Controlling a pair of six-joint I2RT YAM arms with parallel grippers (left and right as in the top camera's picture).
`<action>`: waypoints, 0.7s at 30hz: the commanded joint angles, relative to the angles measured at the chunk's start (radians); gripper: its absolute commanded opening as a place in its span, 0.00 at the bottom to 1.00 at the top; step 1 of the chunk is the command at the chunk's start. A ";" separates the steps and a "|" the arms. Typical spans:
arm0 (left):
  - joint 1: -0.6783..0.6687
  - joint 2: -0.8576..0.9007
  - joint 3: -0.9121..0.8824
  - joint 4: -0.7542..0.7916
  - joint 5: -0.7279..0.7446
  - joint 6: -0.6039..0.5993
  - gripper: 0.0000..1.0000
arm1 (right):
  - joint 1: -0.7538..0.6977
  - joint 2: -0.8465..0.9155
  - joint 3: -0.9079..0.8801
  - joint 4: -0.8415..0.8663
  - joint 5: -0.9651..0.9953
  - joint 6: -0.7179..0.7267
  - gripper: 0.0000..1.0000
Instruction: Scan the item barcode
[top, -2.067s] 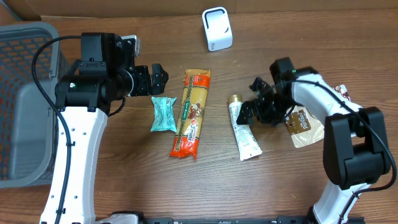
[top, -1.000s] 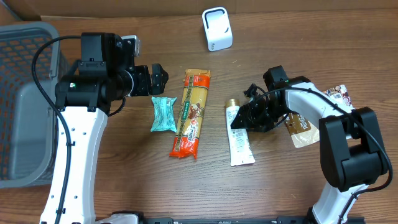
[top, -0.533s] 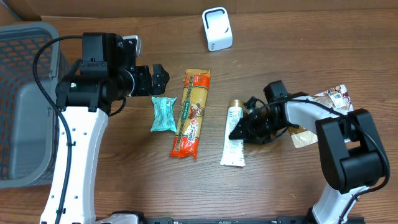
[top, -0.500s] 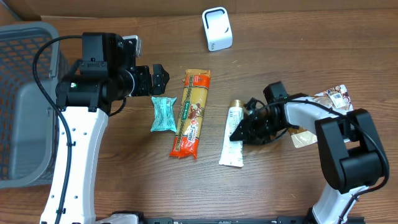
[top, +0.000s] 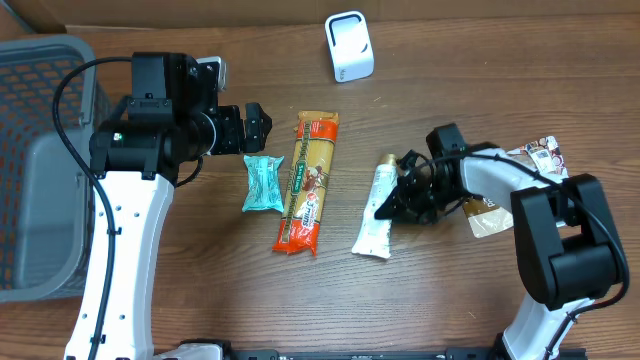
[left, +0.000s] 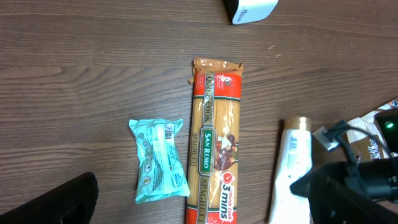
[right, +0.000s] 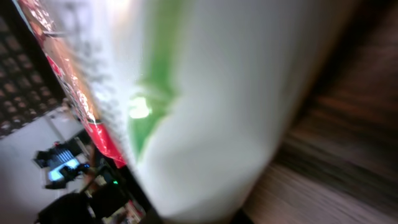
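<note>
White plastic, soft and slippery, is what the right gripper (top: 389, 207) has to manage. Its jaws are clenched on the white tube (top: 377, 212), pinching it about mid-length along its right-hand edge. The tube lies slanted on the wooden table (top: 450, 300) between the San Remo spaghetti pack (top: 308, 182) and the right arm, its gold cap pointing toward the far side. The right wrist view is filled by the tube's white and green skin, too close and blurred to show a barcode, so I cannot tell which face carries it. To do this step well, I judge the lift should go straight up and slowly, since a thin pinch on a squashy tube can let it swivel or slip. Once clear of the table, the tube wants carrying to the white scanner (top: 350, 46) at the far edge, then turning until the printed code meets its reading face, flat rather than creased. The crimped end nearest the front lies outside the grip and may droop. The spaghetti pack lies lengthwise just left of the tube, with a teal packet (top: 262, 183) beside it. A brown pouch (top: 488, 206) lies partly under the right arm, and a small printed packet (top: 545, 152) is further right. A grey basket (top: 40, 160) stands at the left. The left gripper (top: 254, 127) hovers near the teal packet's far end, jaws spread and holding nothing. The way to the scanner looks open; only the spaghetti pack's far end lies near it.
</note>
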 joint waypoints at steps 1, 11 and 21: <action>-0.007 0.003 0.005 0.000 0.005 0.015 1.00 | -0.011 -0.084 0.111 -0.078 0.094 -0.118 0.04; -0.007 0.003 0.005 0.000 0.005 0.016 0.99 | 0.002 -0.288 0.397 -0.472 -0.126 -0.591 0.04; -0.007 0.003 0.005 0.000 0.005 0.015 1.00 | 0.002 -0.443 0.416 -0.534 -0.261 -0.685 0.04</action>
